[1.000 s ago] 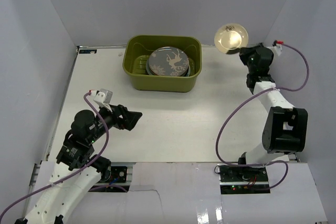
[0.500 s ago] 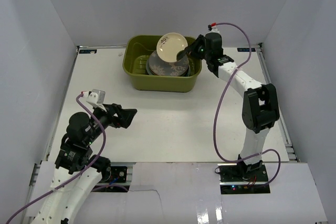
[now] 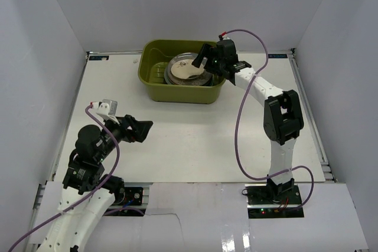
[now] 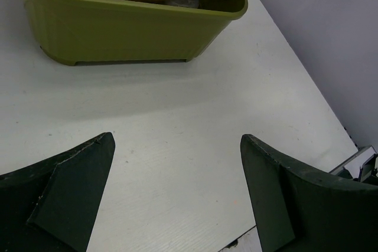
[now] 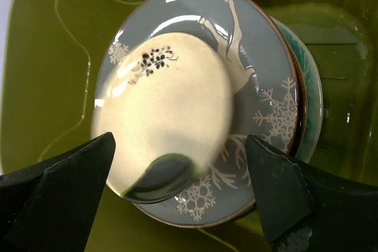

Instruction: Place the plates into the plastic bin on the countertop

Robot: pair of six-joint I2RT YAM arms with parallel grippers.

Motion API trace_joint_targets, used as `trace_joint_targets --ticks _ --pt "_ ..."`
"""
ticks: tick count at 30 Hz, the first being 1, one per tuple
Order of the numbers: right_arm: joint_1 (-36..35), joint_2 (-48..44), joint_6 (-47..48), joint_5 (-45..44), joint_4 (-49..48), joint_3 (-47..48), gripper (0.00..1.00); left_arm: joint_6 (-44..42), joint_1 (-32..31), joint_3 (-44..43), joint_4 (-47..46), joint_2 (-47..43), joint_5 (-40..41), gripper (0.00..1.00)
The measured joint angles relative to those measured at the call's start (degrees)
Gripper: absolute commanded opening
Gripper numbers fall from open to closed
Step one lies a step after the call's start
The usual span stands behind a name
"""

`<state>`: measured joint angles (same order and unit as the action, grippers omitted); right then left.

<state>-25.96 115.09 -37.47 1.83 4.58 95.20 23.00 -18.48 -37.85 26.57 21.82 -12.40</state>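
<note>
The olive-green plastic bin (image 3: 183,94) stands at the back of the white countertop (image 3: 195,134). Inside it is a stack of plates, with a grey deer plate (image 5: 260,98) showing and a teal plate's edge (image 5: 310,87) under it. A cream plate (image 5: 171,110) with a small dark mark lies blurred on the grey one, free of the fingers. My right gripper (image 5: 180,140) hovers open just above that plate, inside the bin's right half (image 3: 204,65). My left gripper (image 4: 177,138) is open and empty over the near left countertop (image 3: 142,131), pointing at the bin (image 4: 118,33).
White walls enclose the countertop on three sides. The right arm reaches across the back right of the surface toward the bin, its purple cable looping above it. The bin's left part (image 5: 47,87) holds no plates.
The right arm swung the cream plate from the far right corner to over the bin, then opened; the plate now rests on the grey deer plate. The left arm barely shifted.
</note>
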Motion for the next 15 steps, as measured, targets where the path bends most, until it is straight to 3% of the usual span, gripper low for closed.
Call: trace_joint_targets --ticks 2,8,15 --pt "-0.2 -0.2 0.6 -0.3 1.4 0.4 0.9 0.3 0.0 0.0 0.0 0.2 0.3 0.98" --pt "-0.4 -6.1 3.7 -3.4 4.5 0.1 0.9 2.1 0.0 -5.0 0.7 2.7 2.9 0.98" --pt "-0.4 -34.2 7.2 -5.8 0.2 -15.8 0.9 4.0 0.0 -15.7 0.1 5.4 8.2 0.98"
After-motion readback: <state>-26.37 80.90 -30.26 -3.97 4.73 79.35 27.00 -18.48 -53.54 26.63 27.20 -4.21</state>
